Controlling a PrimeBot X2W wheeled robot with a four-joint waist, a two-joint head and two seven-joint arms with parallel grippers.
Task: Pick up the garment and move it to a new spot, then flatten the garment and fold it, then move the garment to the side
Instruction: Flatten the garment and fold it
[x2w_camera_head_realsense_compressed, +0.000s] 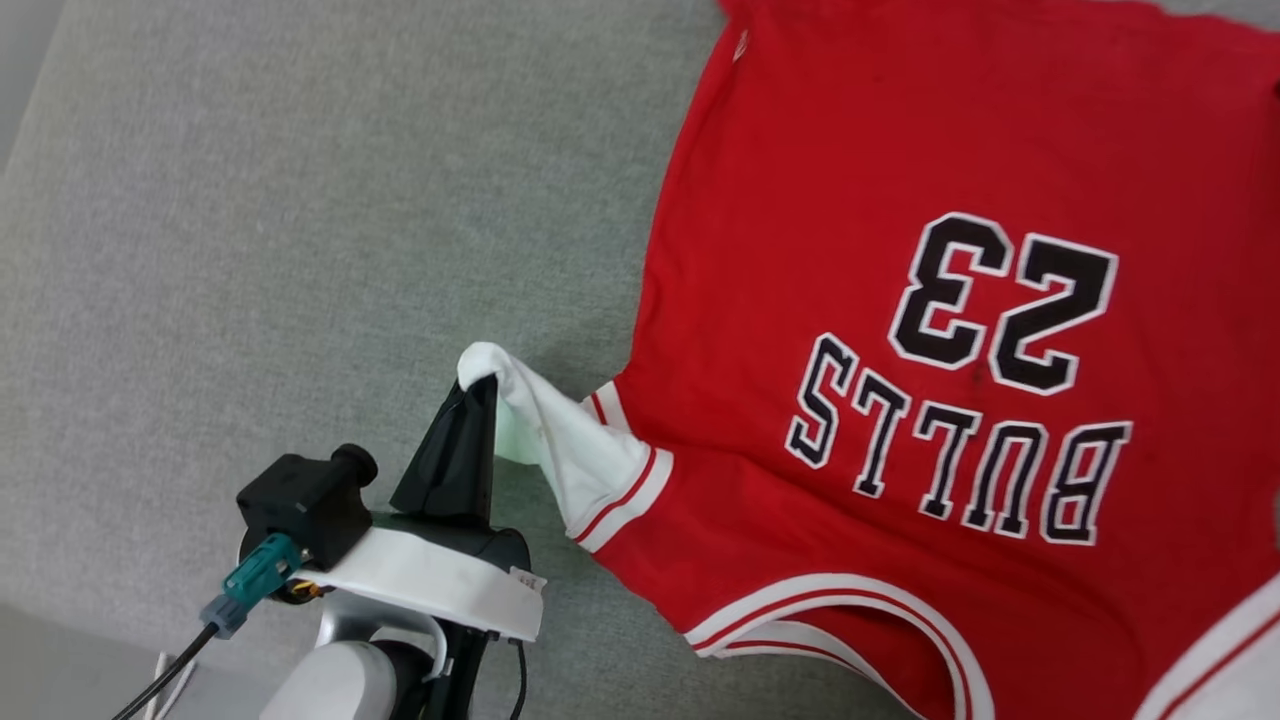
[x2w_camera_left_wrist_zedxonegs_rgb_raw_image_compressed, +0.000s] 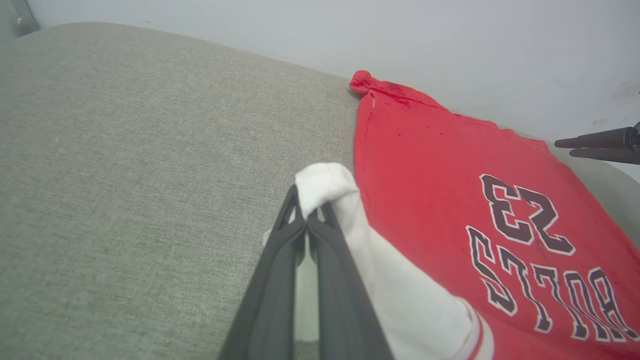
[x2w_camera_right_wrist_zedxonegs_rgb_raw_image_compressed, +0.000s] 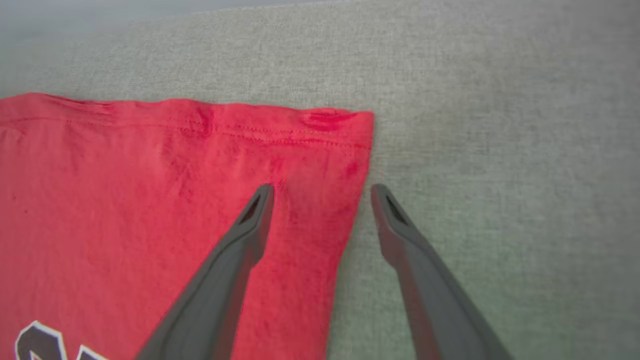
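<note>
The garment (x2w_camera_head_realsense_compressed: 900, 300), a red jersey with black white-outlined lettering and the number 23, lies spread flat on the grey cushion at the right of the head view. My left gripper (x2w_camera_head_realsense_compressed: 478, 388) is shut on the tip of its white sleeve (x2w_camera_head_realsense_compressed: 560, 440), lifting it off the cushion; the left wrist view shows the sleeve (x2w_camera_left_wrist_zedxonegs_rgb_raw_image_compressed: 350, 235) bunched between the closed fingertips of the left gripper (x2w_camera_left_wrist_zedxonegs_rgb_raw_image_compressed: 307, 212). My right gripper (x2w_camera_right_wrist_zedxonegs_rgb_raw_image_compressed: 322, 192) stands open over the garment's (x2w_camera_right_wrist_zedxonegs_rgb_raw_image_compressed: 150, 200) far hem corner, one finger above the red cloth, the other above the cushion.
The grey fabric cushion (x2w_camera_head_realsense_compressed: 300, 250) stretches free to the left of the garment. A pale wall (x2w_camera_left_wrist_zedxonegs_rgb_raw_image_compressed: 350, 35) rises behind the cushion's far edge. The other arm's two dark fingers (x2w_camera_left_wrist_zedxonegs_rgb_raw_image_compressed: 595, 145) show at the right edge of the left wrist view.
</note>
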